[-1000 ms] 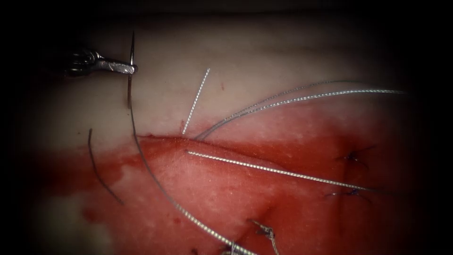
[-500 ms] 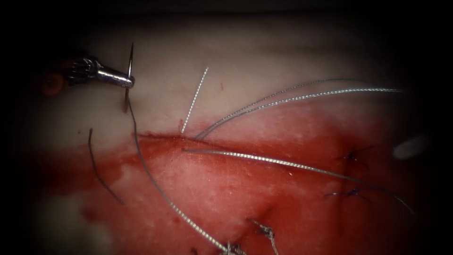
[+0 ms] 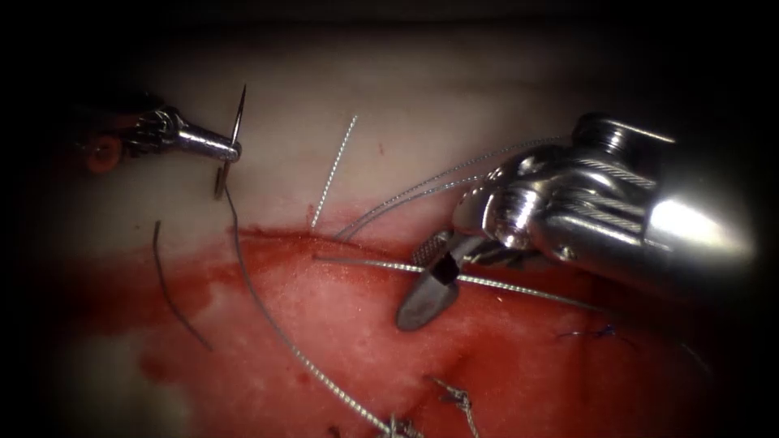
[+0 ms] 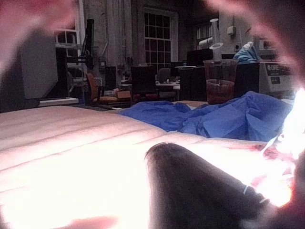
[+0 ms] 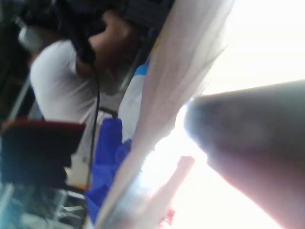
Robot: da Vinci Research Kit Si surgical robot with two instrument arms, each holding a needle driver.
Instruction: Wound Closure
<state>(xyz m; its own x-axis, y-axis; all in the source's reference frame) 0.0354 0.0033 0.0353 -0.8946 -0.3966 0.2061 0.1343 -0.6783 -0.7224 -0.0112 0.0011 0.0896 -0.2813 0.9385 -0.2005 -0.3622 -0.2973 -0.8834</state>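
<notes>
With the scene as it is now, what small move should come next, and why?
Probably the right arm's silver tool should close on the bright braided thread. Its jaws stand open astride that strand, over the red tissue. The left arm's tool holds the thin curved steel needle mid-curve, clear of the pale tissue.
</notes>
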